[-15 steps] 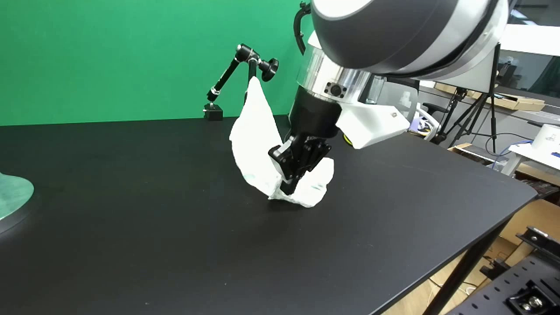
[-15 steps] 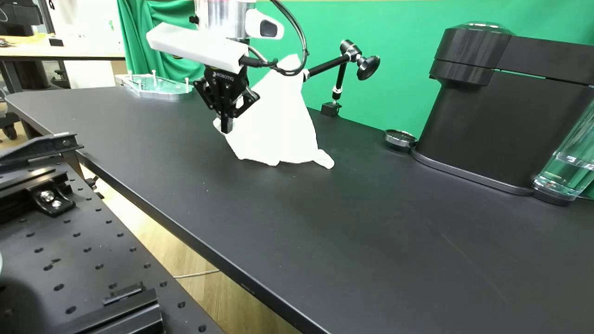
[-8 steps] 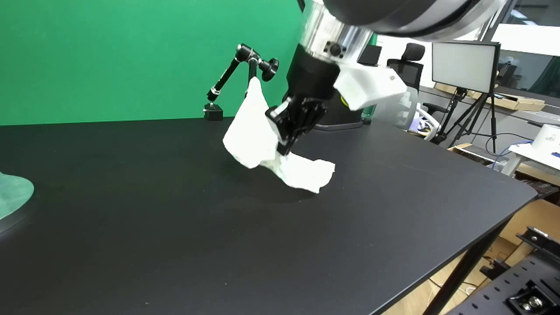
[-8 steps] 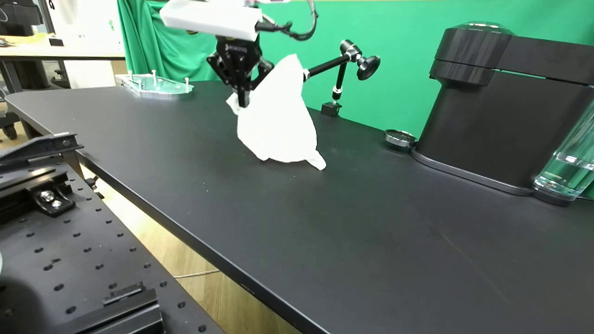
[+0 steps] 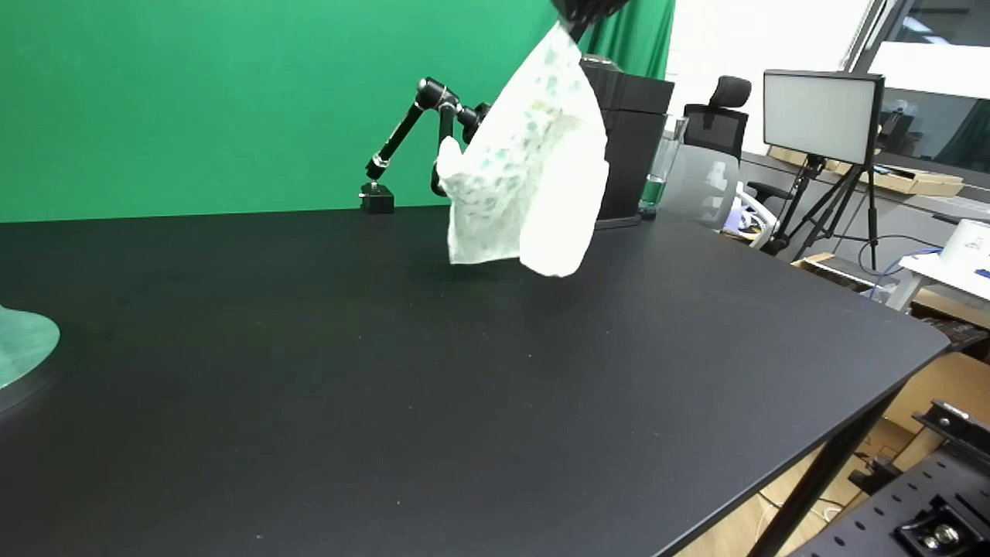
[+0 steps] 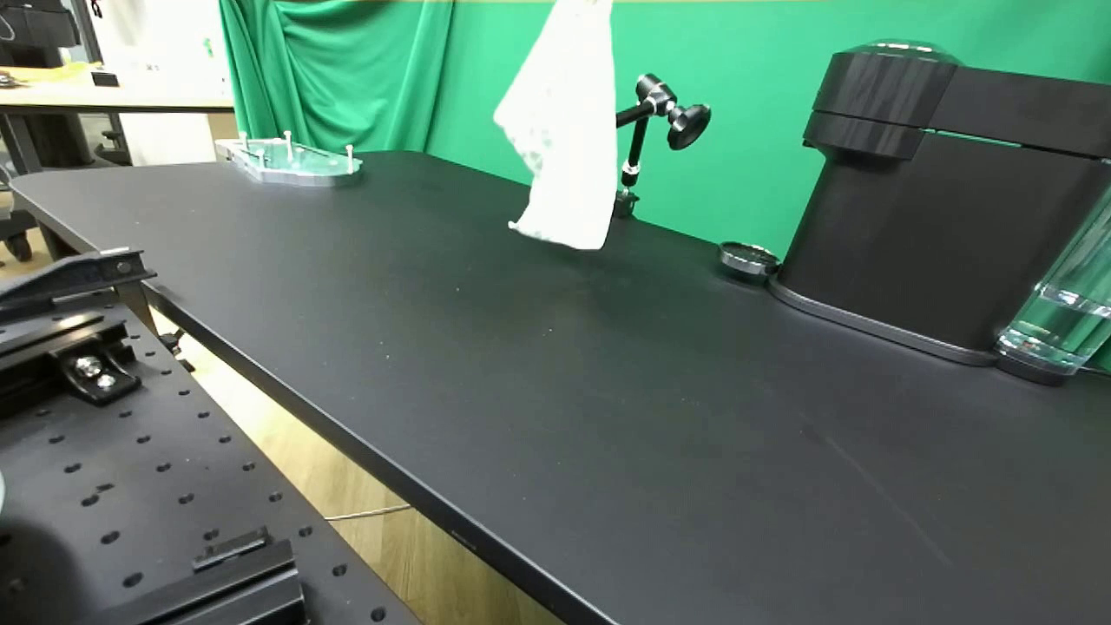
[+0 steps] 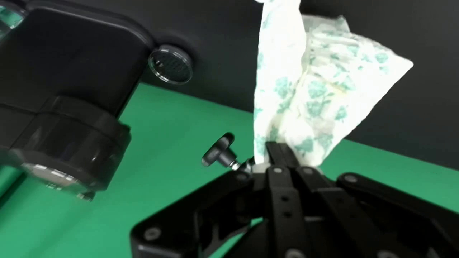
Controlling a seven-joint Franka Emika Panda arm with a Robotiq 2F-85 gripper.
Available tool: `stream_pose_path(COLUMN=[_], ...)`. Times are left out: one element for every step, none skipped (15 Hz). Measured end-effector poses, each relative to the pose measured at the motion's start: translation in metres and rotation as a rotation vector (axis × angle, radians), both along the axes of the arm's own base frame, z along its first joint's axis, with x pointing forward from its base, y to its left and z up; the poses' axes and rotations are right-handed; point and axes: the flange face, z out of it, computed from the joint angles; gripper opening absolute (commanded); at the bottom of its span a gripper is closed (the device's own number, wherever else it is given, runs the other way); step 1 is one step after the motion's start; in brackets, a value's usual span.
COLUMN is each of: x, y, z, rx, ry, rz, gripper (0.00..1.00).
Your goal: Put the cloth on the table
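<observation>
The cloth (image 5: 526, 162) is white with green leaf-like prints. It hangs from my gripper (image 5: 576, 29) above the black table (image 5: 387, 387), in folds with its lower edge downward. In an exterior view the cloth (image 6: 573, 130) hangs from the top edge of the picture, and the gripper there is out of view. In the wrist view the gripper (image 7: 282, 147) has its fingertips together on the gathered end of the cloth (image 7: 319, 89). The far end of the cloth spreads away over the dark tabletop. The pinched part is hidden between the fingers.
A jointed black stand (image 5: 429, 100) with a knob (image 6: 688, 127) is close behind the cloth. A black machine with a clear tank (image 6: 937, 226) stands at the table's back. A small round dish (image 6: 748, 259) is beside it. A clear posted tray (image 6: 291, 169) is at the far end.
My gripper has risen a long way, nearly out of the exterior views. The cloth has gone up with it, from a tented heap near the tabletop to hanging from the fingers.
</observation>
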Motion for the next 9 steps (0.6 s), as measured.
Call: stream_pose_path(x=[-0.004,-0.008,-0.013,-0.017,-0.023,-0.028,-0.033,-0.037,-0.041], y=[-0.003,-0.006,-0.008,-0.011,-0.014,-0.017,-0.021,-0.025,-0.030], z=[0.019,0.037,0.053,0.069,0.083,0.096,0.107,0.116,0.124], rx=[-0.013,-0.025,-0.036,-0.046,-0.054,-0.064,-0.071,-0.078,-0.085], ry=[-0.048,-0.096,-0.140,-0.184,-0.225,-0.263,-0.299,-0.327,-0.352], rz=[-0.022,-0.047,-0.072,-0.100,-0.129,-0.159,-0.190,-0.218,-0.247], gripper=[0.00,0.00,0.00,0.00,0.00,0.00,0.00,0.00,0.00])
